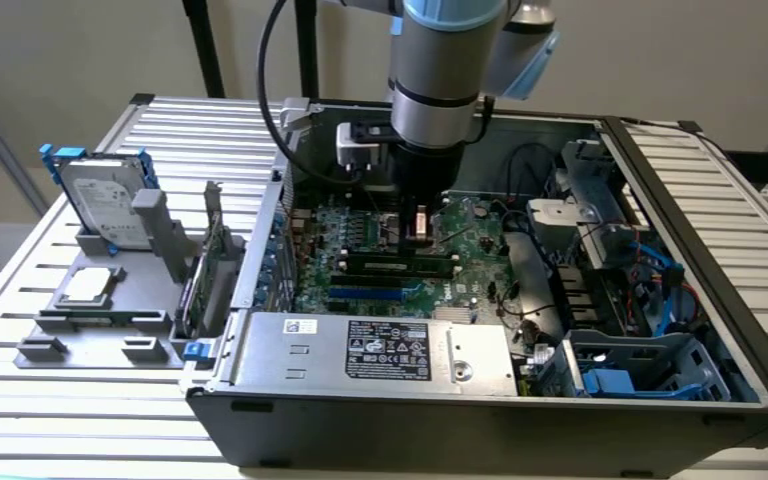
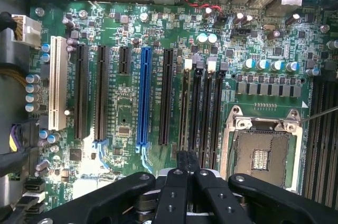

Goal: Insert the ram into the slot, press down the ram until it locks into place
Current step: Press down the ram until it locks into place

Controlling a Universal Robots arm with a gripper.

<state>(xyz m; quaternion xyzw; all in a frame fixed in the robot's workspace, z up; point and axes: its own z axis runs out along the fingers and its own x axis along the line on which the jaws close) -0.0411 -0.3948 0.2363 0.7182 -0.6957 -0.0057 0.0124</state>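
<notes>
The ram (image 1: 400, 265) is a thin green stick with dark chips, standing on edge in a black memory slot on the motherboard inside the open computer case. In the wrist view the ram (image 2: 184, 113) shows edge-on as a pale strip in the slot nearest the long black card slot. Three like slots (image 2: 203, 113) lie empty beside it. My gripper (image 1: 418, 240) hangs straight over the stick's middle. Its black fingertips are shut together in the wrist view, where the gripper (image 2: 188, 161) sits just over the ram's top edge. Whether they touch it I cannot tell.
A blue slot (image 2: 143, 97) and black card slots run parallel to the ram. The square metal processor socket (image 2: 261, 152) lies on its other side. The power supply box (image 1: 357, 350) and case walls hem in the board. A hard drive (image 1: 101, 200) and an upright green card (image 1: 204, 275) stand outside the case.
</notes>
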